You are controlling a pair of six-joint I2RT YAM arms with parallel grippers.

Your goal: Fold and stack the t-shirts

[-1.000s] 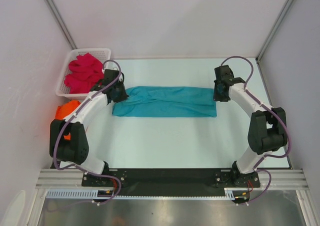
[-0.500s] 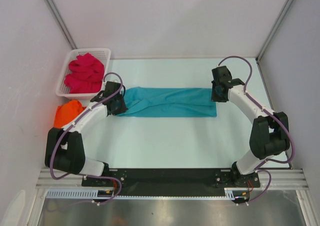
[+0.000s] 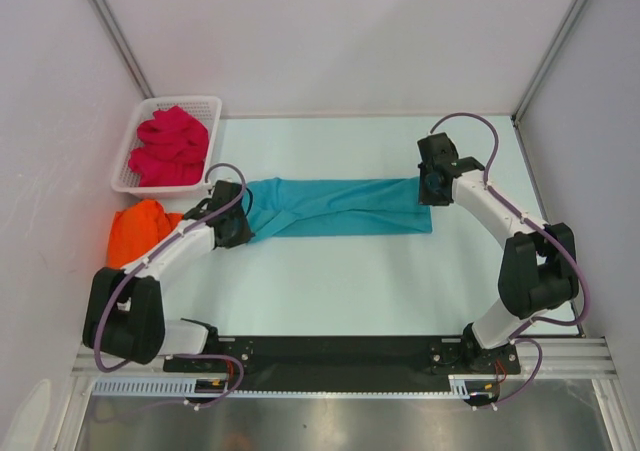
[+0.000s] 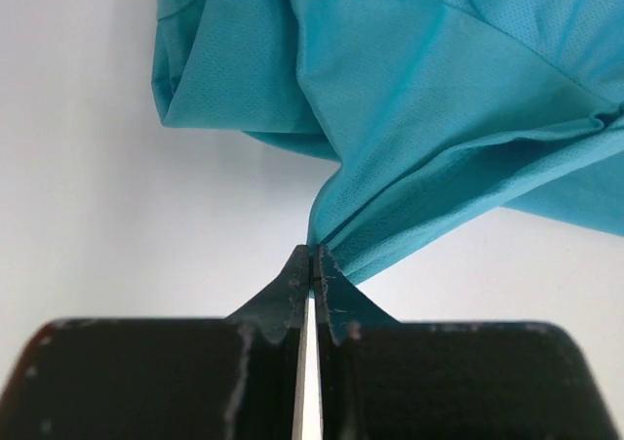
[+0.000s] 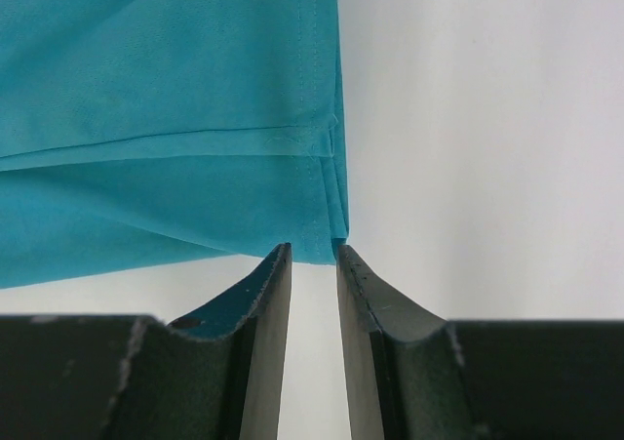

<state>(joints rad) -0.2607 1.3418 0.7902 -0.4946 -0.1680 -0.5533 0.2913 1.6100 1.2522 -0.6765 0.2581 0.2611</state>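
Left end effector (image 4: pixel 312 257) pinches teal t-shirt (image 4: pixel 429 99) at its 9 o'clock end; right end effector (image 5: pixel 313 255) spread at 3 o'clock corner.

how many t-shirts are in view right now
3. The teal t-shirt is stretched across the middle of the table, the orange t-shirt is bunched at the left edge, the crimson t-shirt is crumpled in the white basket. Another could hide beneath it.

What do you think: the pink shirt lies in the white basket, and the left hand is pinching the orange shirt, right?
Not quite: the left wrist view shows the left hand pinching the teal shirt, not the orange shirt. The pink shirt does lie in the white basket.
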